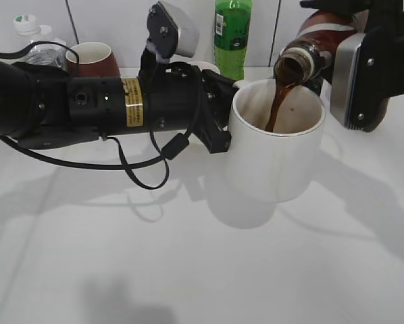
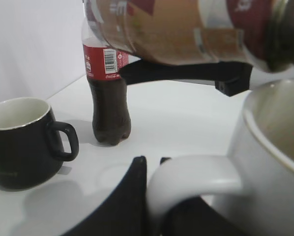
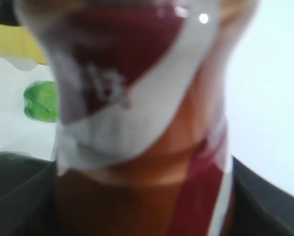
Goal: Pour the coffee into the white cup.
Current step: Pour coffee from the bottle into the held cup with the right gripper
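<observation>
The white cup (image 1: 276, 152) is held up off the table, right of the middle. My left gripper (image 1: 219, 111) is shut on its handle (image 2: 191, 179) from the left. My right gripper (image 1: 354, 74) is shut on the coffee bottle (image 1: 317, 44), which is tipped with its open neck over the cup's mouth. A brown stream (image 1: 278, 108) runs from the neck into the cup. In the left wrist view the tilted coffee bottle (image 2: 186, 29) hangs above the cup's rim (image 2: 265, 128). In the right wrist view the bottle's label (image 3: 132, 88) fills the frame, blurred.
A green soda bottle (image 1: 232, 37) stands behind the cup. A dark red paper cup (image 1: 92, 61) and a clear bottle (image 1: 30, 30) stand at the back left. A cola bottle (image 2: 107, 98) and a black mug (image 2: 24, 140) show in the left wrist view. A cable (image 1: 144, 172) loops under the left arm.
</observation>
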